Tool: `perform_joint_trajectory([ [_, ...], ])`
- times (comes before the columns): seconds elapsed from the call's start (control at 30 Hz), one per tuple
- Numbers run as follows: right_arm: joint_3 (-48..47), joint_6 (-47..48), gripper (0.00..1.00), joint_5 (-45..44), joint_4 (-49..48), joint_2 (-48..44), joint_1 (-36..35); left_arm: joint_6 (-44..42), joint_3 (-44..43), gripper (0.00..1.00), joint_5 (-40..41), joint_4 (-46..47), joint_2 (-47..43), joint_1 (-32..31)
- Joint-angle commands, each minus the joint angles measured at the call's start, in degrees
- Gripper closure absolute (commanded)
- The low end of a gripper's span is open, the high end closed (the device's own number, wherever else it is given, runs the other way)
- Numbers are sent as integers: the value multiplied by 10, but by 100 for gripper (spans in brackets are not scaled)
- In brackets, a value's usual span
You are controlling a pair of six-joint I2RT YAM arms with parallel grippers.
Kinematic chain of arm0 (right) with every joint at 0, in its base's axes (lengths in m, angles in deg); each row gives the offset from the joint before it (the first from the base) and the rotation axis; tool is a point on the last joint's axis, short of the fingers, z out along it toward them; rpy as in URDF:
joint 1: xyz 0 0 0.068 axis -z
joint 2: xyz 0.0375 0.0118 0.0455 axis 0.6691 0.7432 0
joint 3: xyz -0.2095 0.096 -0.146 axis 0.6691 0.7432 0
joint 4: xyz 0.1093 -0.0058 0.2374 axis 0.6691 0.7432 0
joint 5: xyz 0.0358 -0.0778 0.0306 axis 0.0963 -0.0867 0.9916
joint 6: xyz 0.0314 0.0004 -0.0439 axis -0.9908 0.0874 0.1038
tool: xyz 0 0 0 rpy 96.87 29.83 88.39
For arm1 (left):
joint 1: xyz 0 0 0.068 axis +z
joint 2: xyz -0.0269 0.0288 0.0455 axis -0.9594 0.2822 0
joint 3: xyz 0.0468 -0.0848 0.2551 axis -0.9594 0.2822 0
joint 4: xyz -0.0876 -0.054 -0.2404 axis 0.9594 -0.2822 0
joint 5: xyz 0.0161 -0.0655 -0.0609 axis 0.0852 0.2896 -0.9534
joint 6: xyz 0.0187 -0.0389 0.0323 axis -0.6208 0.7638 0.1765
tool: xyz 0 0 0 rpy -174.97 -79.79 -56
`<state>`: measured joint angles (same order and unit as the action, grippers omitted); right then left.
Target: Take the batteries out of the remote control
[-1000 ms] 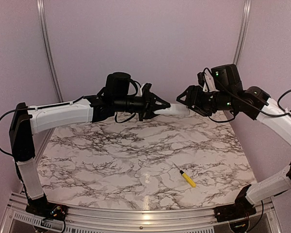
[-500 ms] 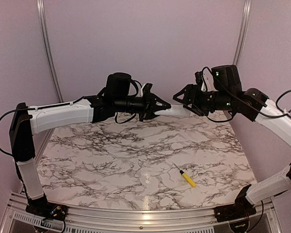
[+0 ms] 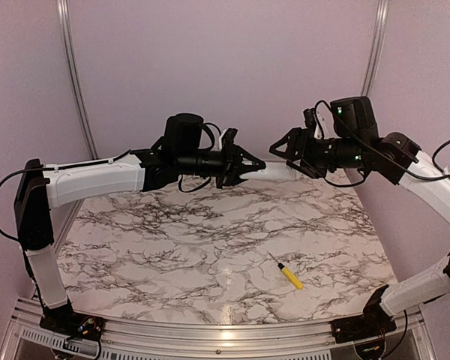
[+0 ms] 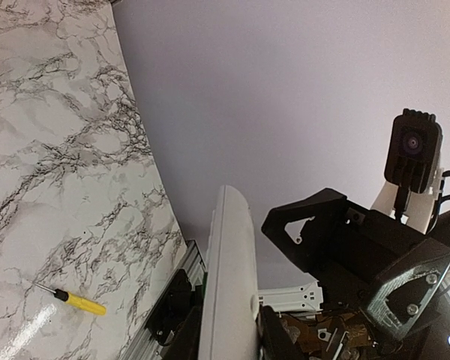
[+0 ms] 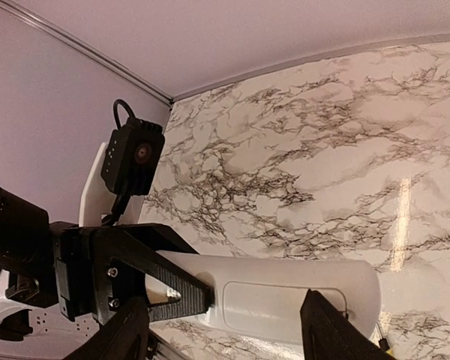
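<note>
My left gripper (image 3: 244, 161) is shut on one end of the white remote control (image 3: 274, 169) and holds it level in the air over the far part of the table. In the left wrist view the remote (image 4: 229, 270) shows edge-on between my fingers (image 4: 274, 339). My right gripper (image 3: 283, 154) is open, its jaws spread wide just at the remote's free end. The right wrist view shows the remote's plain back (image 5: 285, 298) with the battery cover (image 5: 279, 296) closed. The batteries are hidden.
A yellow-handled screwdriver (image 3: 289, 275) lies on the marble table (image 3: 172, 247) at the near right; it also shows in the left wrist view (image 4: 75, 301). Pink walls close in the back and sides.
My right gripper has moved a little left and up, closer onto the remote's free end. The left arm and the remote have hardly moved.
</note>
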<state>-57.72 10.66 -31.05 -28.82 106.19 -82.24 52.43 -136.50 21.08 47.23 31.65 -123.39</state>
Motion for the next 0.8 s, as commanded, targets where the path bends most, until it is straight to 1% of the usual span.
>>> perform_joint_trajectory([
  [0.0, -51, 13, 33, -33, 68, -11, -2, -20, 7, 100, 4, 35, -32, -4],
  [0.1, -59, 14, 33, -52, 87, -16, -2, -22, 7, 100, 6, 34, -33, -4],
  [0.23, -52, 12, 33, -54, 88, -19, -2, -22, 7, 100, 5, 34, -33, -4],
  [0.77, -31, 11, 33, -39, 57, -13, -1, -27, 9, 100, 3, 35, -39, -6],
])
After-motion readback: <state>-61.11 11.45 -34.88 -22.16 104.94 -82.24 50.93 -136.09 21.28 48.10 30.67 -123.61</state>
